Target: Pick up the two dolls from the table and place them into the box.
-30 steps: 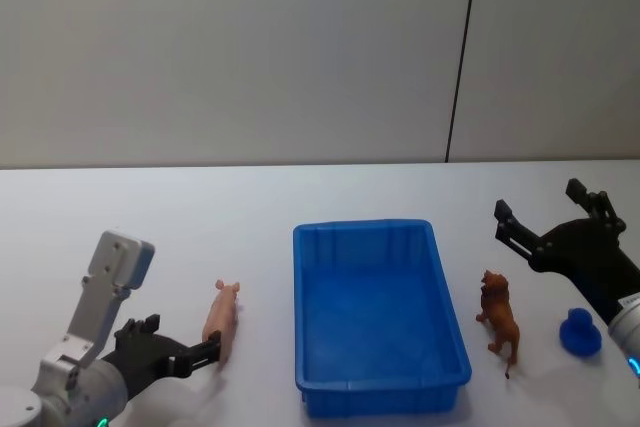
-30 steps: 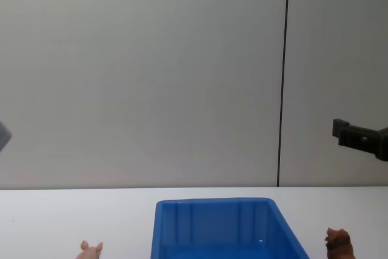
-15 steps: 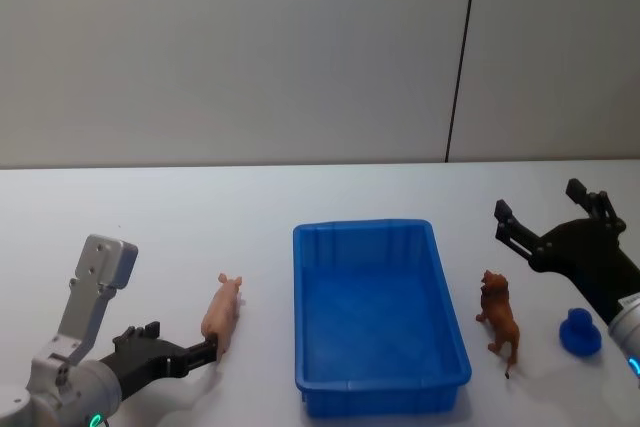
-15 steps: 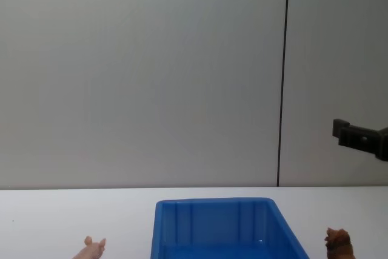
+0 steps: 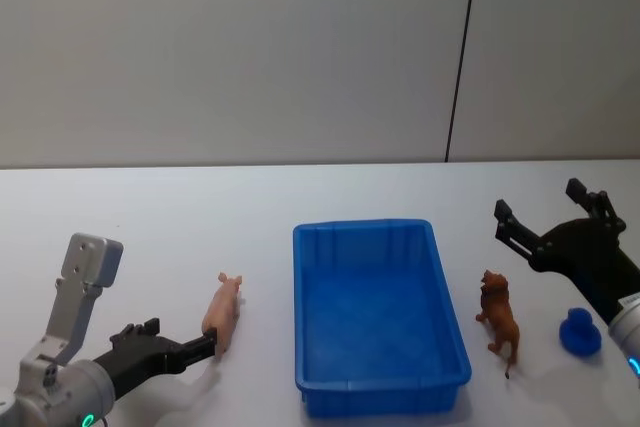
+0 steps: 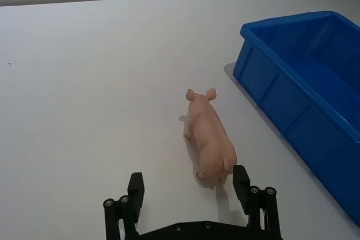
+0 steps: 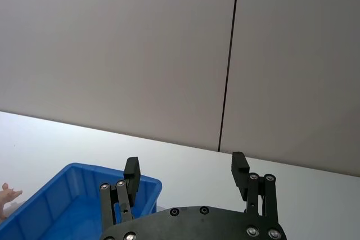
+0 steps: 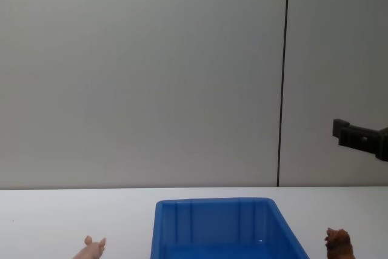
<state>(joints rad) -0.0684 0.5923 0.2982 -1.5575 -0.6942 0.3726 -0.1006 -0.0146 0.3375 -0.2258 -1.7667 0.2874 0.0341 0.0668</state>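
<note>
A pale pink pig doll [image 5: 222, 311] stands on the white table [image 5: 150, 227], left of the blue box [image 5: 375, 232]. In the left wrist view the pig [image 6: 209, 139] has its rump just inside the tip of one finger of my open left gripper [image 6: 188, 186], head pointing away. In the head view the left gripper [image 5: 182, 337] sits low, just behind it. The reddish-brown doll [image 5: 499, 318] stands right of the box. My right gripper [image 5: 538, 199] hovers open above and behind it, holding nothing. The box [image 7: 56, 195] lies left of the right gripper [image 7: 185, 167].
A small blue object [image 5: 580, 333] sits on the table right of the brown doll, under the right arm. A plain grey wall with a dark vertical seam [image 5: 460, 57] rises behind the table. In the chest view one right finger [image 8: 357, 137] hangs high to the right of the box [image 8: 218, 222].
My left arm has turned a little, its gripper staying almost in place. The pink pig turned slightly and shifted a little farther from me. The right arm and brown doll stayed still.
</note>
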